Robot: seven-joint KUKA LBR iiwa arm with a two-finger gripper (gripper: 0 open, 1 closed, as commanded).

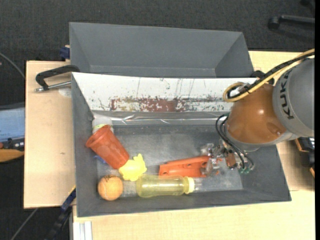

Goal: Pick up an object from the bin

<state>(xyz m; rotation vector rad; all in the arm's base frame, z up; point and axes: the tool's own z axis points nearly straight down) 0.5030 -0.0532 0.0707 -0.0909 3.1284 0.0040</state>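
My gripper (212, 163) is low in the right part of the bin, under the orange dome on the wrist. Its fingertips are at the right end of a flat orange tool-like piece (182, 167) that lies on the bin floor. Whether that piece sits between the fingers is hidden by the wrist parts. Just in front of it lies a clear yellowish bottle (164, 186) on its side, cap to the right.
At the left of the bin an orange-red cup (107, 146) lies tilted, with a small blue thing under it. A yellow crumpled toy (132, 168) and an orange ball (110, 188) lie near the front left corner.
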